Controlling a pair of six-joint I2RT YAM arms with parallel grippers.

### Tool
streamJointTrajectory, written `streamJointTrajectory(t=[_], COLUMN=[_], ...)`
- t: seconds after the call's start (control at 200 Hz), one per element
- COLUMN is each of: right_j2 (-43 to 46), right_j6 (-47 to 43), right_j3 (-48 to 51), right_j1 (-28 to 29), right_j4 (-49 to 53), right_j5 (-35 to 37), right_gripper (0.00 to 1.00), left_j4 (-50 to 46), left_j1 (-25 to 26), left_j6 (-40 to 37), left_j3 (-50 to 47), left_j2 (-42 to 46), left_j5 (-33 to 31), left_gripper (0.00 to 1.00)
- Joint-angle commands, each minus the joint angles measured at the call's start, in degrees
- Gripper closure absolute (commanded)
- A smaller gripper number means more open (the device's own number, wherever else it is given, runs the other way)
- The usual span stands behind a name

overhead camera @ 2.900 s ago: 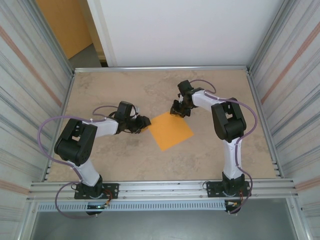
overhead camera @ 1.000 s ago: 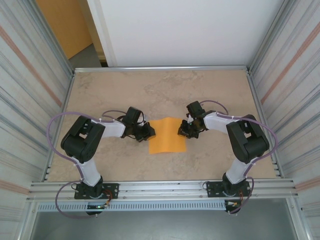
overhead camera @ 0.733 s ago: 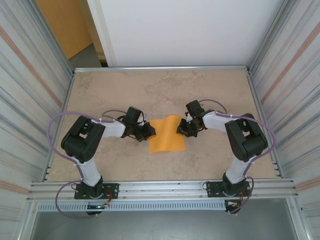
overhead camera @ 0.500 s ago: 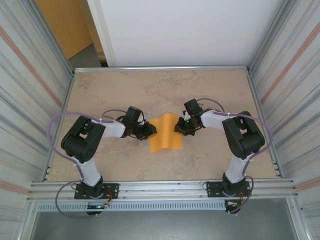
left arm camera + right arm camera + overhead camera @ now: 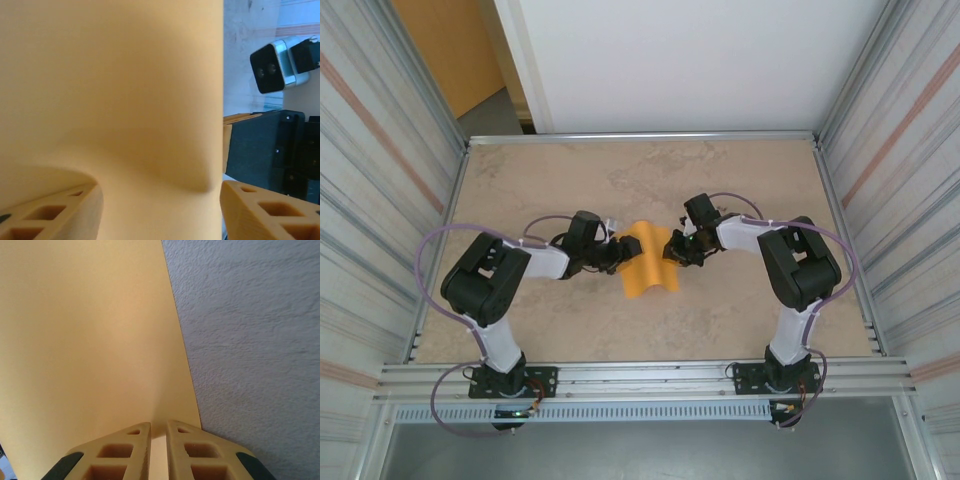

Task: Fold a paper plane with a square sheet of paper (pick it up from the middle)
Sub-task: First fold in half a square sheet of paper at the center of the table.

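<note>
The square sheet of paper [image 5: 648, 264] is bright orange and lies mid-table, buckled into a raised arch between the two grippers. My right gripper [image 5: 672, 250] is at its right edge. In the right wrist view the right gripper [image 5: 158, 427] is slightly open at that edge of the sheet [image 5: 90, 340]. My left gripper [image 5: 620, 250] sits at the sheet's left edge. In the left wrist view its fingers [image 5: 265, 210] stand wide apart around the left gripper's centre [image 5: 161, 200], with the curved sheet [image 5: 115, 90] bulging between them. The sheet has no dart shape.
The tan stone-look table [image 5: 740, 180] is fenced by metal rails and corrugated walls [image 5: 900, 200]. A white panel [image 5: 670, 60] stands at the back, an orange panel [image 5: 445, 50] at the back left. The right arm's black body [image 5: 265, 150] and its camera [image 5: 274, 67] are close ahead of the left gripper.
My left gripper has opened. The right gripper moved left with the sheet's edge, and the flat sheet buckled up into an arch and looks narrower.
</note>
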State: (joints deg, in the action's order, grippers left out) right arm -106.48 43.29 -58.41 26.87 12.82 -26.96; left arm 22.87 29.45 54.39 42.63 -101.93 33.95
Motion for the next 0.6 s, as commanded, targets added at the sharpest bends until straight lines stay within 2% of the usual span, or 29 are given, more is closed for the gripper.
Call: streamJointTrajectory(t=[0.0,0.1,0.336,0.591], right_j2=[-2.1,-2.6,-4.4,-3.4], right_j6=[0.8,0.8,2.7,2.9], right_j3=[-0.5,-1.3,-2.1,-2.0], right_j1=[1.4,2.8,5.2,5.4], right_j4=[1.9,1.7,-0.7,-1.3], right_j5=[0.0,-0.6,-2.0,-2.3], right_gripper=[0.83,0.82,0.82,0.82], left_j4=[-0.9,-3.2,-9.8,-14.8], left_j1=[0.4,0.4,0.4,0.4], left_j6=[-0.7,-1.3,-2.5,-3.5], left_j3=[-1.7,-1.5,-0.6,1.4], left_j2=[0.6,1.1,1.4,0.3], left_j5=[-0.8,-1.1,-2.3,-2.4], left_gripper=[0.31,0.27,0.27,0.35])
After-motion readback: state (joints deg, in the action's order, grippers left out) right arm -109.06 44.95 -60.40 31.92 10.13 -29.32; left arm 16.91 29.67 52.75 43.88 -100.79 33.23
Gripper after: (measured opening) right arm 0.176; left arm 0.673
